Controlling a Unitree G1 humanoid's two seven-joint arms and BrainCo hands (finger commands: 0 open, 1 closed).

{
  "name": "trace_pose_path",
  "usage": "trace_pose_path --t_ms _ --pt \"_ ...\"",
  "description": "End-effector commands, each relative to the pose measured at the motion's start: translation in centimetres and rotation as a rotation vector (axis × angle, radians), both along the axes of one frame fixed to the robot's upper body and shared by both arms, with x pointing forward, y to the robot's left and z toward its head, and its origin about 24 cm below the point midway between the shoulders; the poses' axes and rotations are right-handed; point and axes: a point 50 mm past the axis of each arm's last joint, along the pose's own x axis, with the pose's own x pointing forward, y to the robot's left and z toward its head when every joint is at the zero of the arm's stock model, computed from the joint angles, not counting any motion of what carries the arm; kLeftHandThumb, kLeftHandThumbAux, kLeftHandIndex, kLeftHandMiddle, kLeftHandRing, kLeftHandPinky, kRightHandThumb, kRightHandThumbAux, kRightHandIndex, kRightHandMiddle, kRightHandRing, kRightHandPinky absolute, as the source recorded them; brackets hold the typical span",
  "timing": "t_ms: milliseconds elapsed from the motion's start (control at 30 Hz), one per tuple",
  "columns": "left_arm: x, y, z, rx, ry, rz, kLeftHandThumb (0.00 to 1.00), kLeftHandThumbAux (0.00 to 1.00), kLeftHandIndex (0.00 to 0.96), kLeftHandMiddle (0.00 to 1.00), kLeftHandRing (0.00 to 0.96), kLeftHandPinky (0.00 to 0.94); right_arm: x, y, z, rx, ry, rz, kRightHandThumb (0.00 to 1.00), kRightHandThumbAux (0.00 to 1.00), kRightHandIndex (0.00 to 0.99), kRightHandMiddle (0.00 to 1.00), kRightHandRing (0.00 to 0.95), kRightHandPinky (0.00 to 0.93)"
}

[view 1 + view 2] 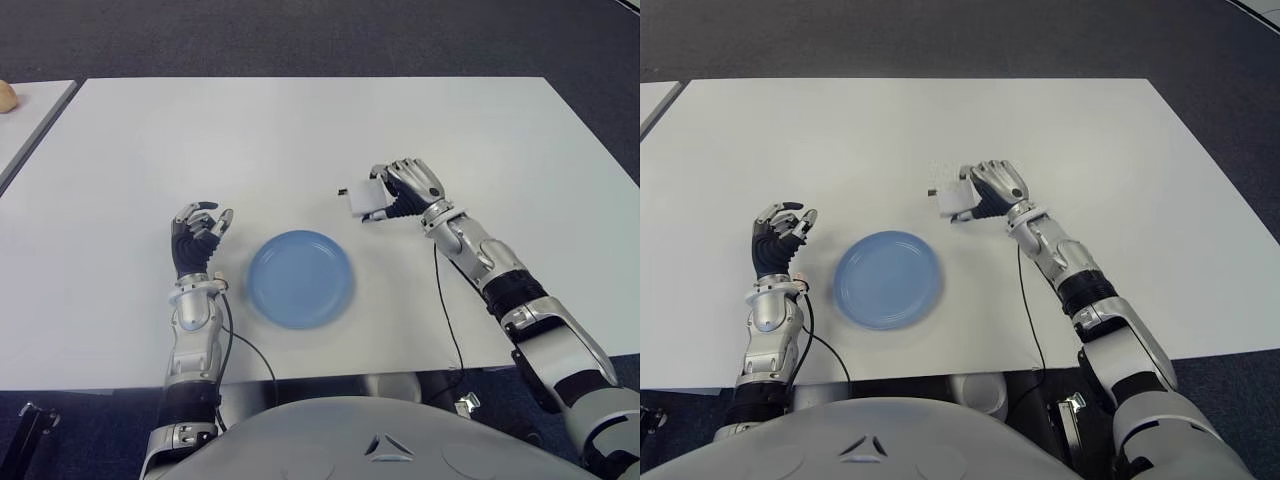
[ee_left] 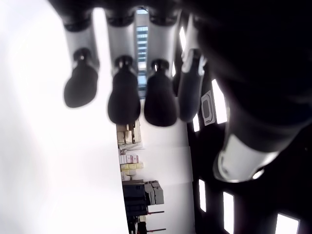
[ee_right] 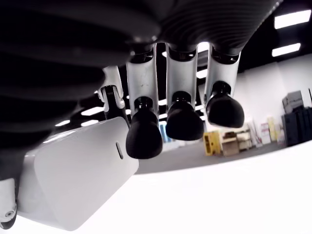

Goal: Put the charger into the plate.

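right hand (image 1: pixel 400 190) grips charger (image 1: pixel 362 197) — just beyond plate (image 1: pixel 300 278) rim.

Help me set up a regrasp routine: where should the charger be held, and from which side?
Grip the charger across its flat white body, as the right hand does now, finger and thumb on opposite edges. Come from the side away from the plate, probably leaving the prong end clear. The left hand shows left of the plate.

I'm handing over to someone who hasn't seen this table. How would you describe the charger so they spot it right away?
On the white table, find the blue plate near the front edge. Beyond it, on the robot's right, the right hand holds the charger in its fingers. It is the only white, boxy block, with a dark end pointing left.
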Motion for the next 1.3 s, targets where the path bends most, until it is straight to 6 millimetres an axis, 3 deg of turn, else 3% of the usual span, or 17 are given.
trace_pose_path --t_ms 33,567,933,1300 --pt "0.2 -0.1 -0.3 -0.019 0.007 -0.008 0.708 0.721 0.439 0.770 0.743 0.737 0.2 1.0 2.1 0.082 -0.044 0.012 0.700 0.732 0.437 0.826 0.817 0.806" --pt "0.1 -0.1 -0.7 -0.016 0.008 -0.006 0.708 0.721 0.439 0.774 0.749 0.743 -1.0 3.1 4.4 0.176 -0.097 0.117 0.701 0.731 0.437 0.830 0.818 0.802" --pt "0.2 0.0 -0.8 -0.018 0.013 -0.005 0.707 0.721 0.439 0.772 0.747 0.741 -3.6 5.5 5.6 0.245 -0.082 0.336 0.702 0.729 0.438 0.839 0.829 0.823" --pt "0.2 0.0 -0.8 -0.012 0.012 -0.004 0.708 0.721 0.439 0.769 0.744 0.741 -5.4 7.0 2.4 0.168 0.048 0.536 0.705 0.726 0.438 0.904 0.876 0.880"
